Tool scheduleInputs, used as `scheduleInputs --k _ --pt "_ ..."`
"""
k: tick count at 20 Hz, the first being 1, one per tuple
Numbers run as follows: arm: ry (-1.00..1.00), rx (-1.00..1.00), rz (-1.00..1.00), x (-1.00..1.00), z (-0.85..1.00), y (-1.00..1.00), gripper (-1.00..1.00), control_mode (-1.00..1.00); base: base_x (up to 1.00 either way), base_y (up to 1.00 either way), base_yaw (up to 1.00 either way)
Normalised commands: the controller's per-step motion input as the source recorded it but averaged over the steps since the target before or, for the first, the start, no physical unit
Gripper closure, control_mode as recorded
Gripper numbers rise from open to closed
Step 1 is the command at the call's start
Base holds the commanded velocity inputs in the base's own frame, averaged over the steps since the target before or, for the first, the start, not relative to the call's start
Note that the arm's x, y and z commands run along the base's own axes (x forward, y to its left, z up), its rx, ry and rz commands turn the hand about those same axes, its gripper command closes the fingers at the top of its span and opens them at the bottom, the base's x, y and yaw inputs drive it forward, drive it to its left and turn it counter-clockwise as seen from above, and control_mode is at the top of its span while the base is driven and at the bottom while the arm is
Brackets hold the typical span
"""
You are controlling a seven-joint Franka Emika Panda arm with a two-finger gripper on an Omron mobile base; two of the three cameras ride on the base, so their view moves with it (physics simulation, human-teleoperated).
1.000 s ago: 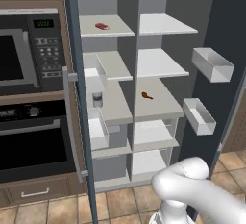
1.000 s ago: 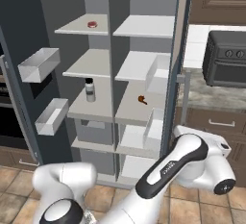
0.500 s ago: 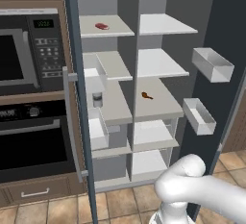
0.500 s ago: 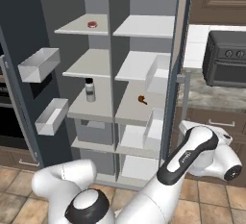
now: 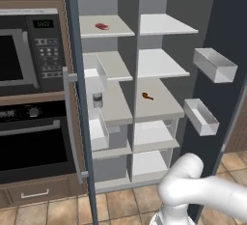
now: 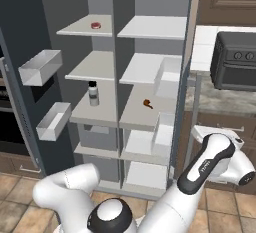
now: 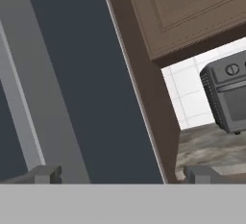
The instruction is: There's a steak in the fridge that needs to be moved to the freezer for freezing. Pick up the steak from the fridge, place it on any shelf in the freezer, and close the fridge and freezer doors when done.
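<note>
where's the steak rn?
The steak lies on the top shelf of the left column in the left base view, two shelves above the small bottle. In the right base view it sits on that same top-left shelf.

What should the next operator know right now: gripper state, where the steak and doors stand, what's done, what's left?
Gripper: open, empty, beside the right-hand door's slate-blue outer face.
Steak: on the top left shelf, untouched.
Both doors stand open.
Done: doors opened.
Left: pick up the steak, place it on a shelf in the other compartment, close both doors.
</note>
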Motion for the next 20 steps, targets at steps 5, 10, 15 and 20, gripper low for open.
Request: scheduleInputs --k 5,10,15,20 --pt "0.00 0.00 0.00 0.32 -0.16 0.20 -1.00 -1.00 0.00 0.00 0.00" --pt "0.00 -0.03 0.00 0.36 -0.32 0.90 -1.00 -1.00 0.00 0.00 0.00" --pt "-0.05 -0.10 0.00 0.33 -0.31 1.00 -1.00 -1.00 0.00 0.00 0.00" --pt "-0.02 -0.10 0.00 0.69 -0.27 1.00 -1.00 -1.00 0.00 0.00 0.00"
